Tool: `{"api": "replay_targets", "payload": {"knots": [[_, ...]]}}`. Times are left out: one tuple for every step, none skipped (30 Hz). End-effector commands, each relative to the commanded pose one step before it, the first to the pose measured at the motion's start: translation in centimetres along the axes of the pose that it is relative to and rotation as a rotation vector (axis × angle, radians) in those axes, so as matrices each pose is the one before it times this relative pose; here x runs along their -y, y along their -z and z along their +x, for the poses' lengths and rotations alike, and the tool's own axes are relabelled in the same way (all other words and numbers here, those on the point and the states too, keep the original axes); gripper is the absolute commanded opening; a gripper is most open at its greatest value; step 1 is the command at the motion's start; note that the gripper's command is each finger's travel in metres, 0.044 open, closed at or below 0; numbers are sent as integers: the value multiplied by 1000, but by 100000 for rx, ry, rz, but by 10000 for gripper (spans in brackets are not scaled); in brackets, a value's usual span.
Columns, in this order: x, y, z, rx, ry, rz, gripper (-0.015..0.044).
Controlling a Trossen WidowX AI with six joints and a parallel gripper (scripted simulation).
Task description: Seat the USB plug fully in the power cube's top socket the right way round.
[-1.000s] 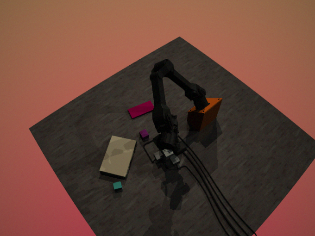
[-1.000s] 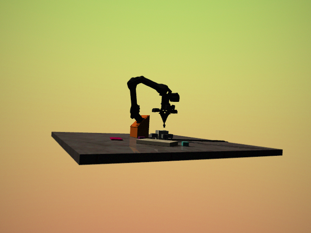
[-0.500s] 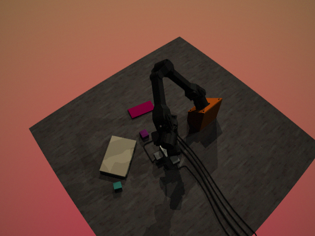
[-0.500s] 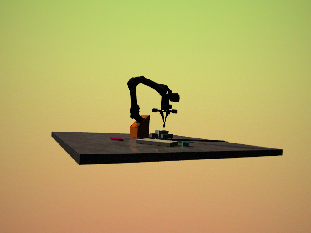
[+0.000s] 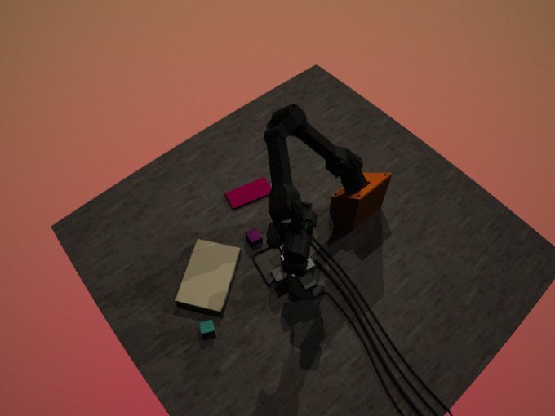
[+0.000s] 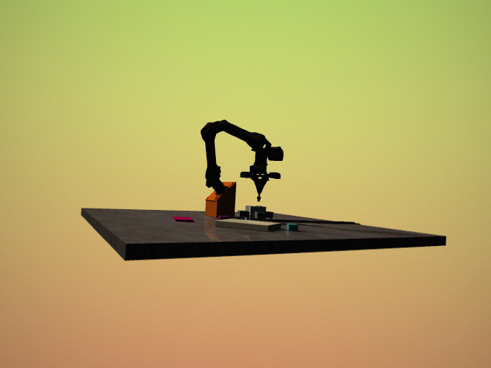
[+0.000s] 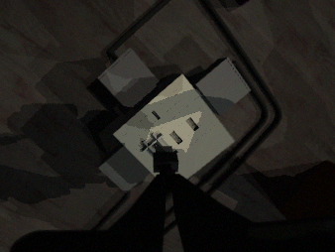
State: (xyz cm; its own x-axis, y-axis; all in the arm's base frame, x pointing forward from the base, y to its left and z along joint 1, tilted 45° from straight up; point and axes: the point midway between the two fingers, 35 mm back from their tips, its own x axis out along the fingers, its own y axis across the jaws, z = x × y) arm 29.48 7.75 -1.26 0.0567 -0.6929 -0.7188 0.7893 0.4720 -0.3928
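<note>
My gripper [image 6: 258, 193] [image 7: 167, 181] is shut on the USB plug [image 6: 258, 199] [image 7: 165, 161], a small dark block at the fingertips. The plug points down and hangs above the power cube [image 6: 255, 213] [image 7: 213, 144], with a gap between them in the exterior view. The pale cube top sits turned at an angle in the wrist view and shows several dark slots. The plug and fingers cover part of that top, so which socket lies under the plug and which way round the plug faces cannot be told. In the top view the wrist hides the fingertips and plug.
Grey blocks [image 7: 128, 76] [image 7: 224, 85] stick out from the cube's sides, with black cables around them. A beige slab [image 5: 209, 275] [image 6: 248, 224], a teal cube [image 5: 206, 327] [image 6: 292, 226], a purple cube [image 5: 253, 235] and a magenta slab [image 5: 248, 192] [image 6: 183, 218] lie nearby.
</note>
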Motion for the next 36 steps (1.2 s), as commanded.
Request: {"api": "replay_targets", "payload": {"knots": [[75,38,102,-42,281,9679,0],[0,0,0,0,0,2618,0],[0,0,0,0,0,2618,0],[0,0,0,0,0,2618,0],[0,0,0,0,0,2618,0],[0,0,0,0,0,2618,0],[0,0,0,0,0,2618,0],[0,0,0,0,0,2618,0],[0,0,0,0,0,2618,0],[0,0,0,0,0,2618,0],[0,0,0,0,0,2618,0],[0,0,0,0,0,2618,0],[0,0,0,0,0,2618,0],[0,0,0,0,0,2618,0],[0,0,0,0,0,2618,0],[0,0,0,0,0,2618,0],[0,0,0,0,0,2618,0],[0,0,0,0,0,2618,0],[0,0,0,0,0,2618,0],[0,0,0,0,0,2618,0],[0,0,0,0,0,2618,0],[0,0,0,0,0,2618,0],[0,0,0,0,0,2618,0],[0,0,0,0,0,2618,0],[0,0,0,0,0,2618,0],[0,0,0,0,0,2618,0],[0,0,0,0,0,2618,0],[0,0,0,0,0,2618,0],[0,0,0,0,0,2625,0],[0,0,0,0,0,2142,0],[0,0,0,0,0,1336,0],[0,0,0,0,0,452,0],[0,0,0,0,0,0,0],[0,0,0,0,0,0,0],[0,0,0,0,0,0,0],[0,0,0,0,0,0,0]]}}
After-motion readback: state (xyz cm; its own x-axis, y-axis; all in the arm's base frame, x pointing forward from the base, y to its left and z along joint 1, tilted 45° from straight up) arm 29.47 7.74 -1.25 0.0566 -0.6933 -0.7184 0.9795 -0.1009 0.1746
